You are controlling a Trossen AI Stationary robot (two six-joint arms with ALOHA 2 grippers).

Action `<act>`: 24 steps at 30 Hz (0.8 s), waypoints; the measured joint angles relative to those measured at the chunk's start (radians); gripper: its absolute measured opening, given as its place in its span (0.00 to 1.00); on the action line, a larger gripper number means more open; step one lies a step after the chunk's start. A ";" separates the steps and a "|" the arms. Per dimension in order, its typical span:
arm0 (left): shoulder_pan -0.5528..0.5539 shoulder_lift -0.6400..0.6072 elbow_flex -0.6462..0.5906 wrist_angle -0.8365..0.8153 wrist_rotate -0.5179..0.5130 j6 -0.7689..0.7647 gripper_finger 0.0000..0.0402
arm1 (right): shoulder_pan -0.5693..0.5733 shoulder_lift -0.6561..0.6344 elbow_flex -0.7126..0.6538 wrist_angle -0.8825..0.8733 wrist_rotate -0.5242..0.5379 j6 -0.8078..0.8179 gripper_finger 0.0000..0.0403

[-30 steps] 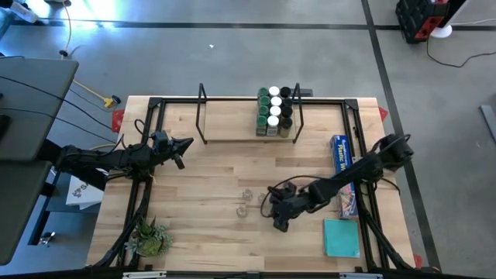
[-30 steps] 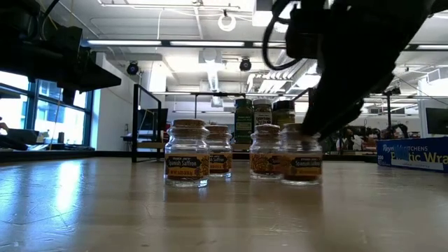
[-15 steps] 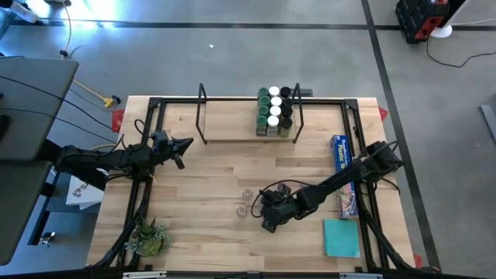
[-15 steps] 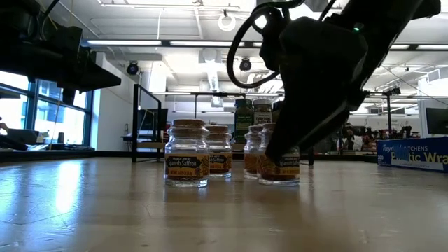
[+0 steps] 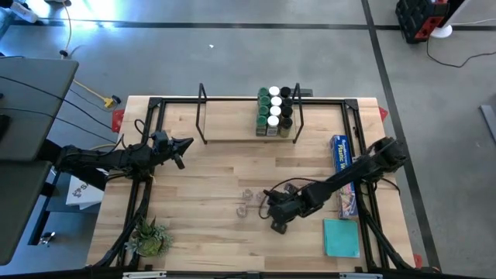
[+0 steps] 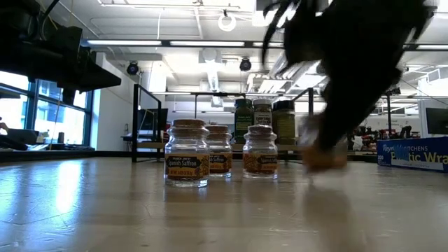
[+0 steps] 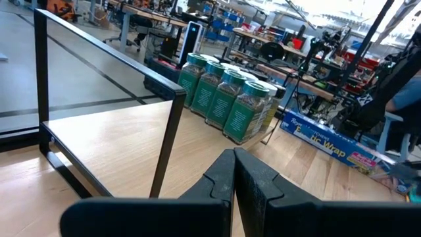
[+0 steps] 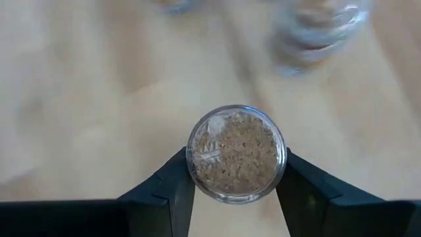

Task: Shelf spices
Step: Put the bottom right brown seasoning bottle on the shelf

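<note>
Right wrist view shows my right gripper (image 8: 237, 172) clamping a cork-topped jar (image 8: 237, 153) by its sides; a loose pinch could drop it near the table's front edge, while my left gripper (image 7: 233, 172) sits clenched, idle

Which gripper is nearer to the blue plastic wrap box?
The right gripper. It is over the table's front middle, just left of the box. The left gripper waits far across the table, near the left edge.
</note>
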 joint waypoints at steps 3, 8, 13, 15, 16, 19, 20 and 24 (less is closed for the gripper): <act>0.000 0.000 0.000 0.000 0.000 0.000 0.01 | -0.006 -0.118 0.003 -0.024 -0.091 -0.044 0.41; 0.000 0.000 0.000 0.000 0.000 0.000 0.01 | -0.127 -0.288 0.056 -0.051 -0.105 -0.097 0.41; 0.000 0.000 0.000 0.000 0.000 0.000 0.01 | -0.346 -0.264 0.247 -0.050 -0.150 -0.337 0.41; 0.000 0.000 0.000 0.000 0.000 0.000 0.01 | -0.429 -0.200 0.353 -0.049 -0.152 -0.442 0.41; 0.000 0.000 0.000 0.000 0.000 0.000 0.01 | -0.468 -0.160 0.410 -0.055 -0.153 -0.485 0.41; 0.000 0.000 0.000 0.000 0.000 0.000 0.01 | -0.580 -0.023 0.581 -0.086 -0.156 -0.603 0.41; 0.000 0.000 0.000 0.000 0.000 0.000 0.01 | -0.614 0.028 0.638 -0.105 -0.155 -0.639 0.41; 0.000 0.000 0.000 0.000 0.000 0.000 0.01 | -0.732 0.224 0.853 -0.200 -0.156 -0.719 0.41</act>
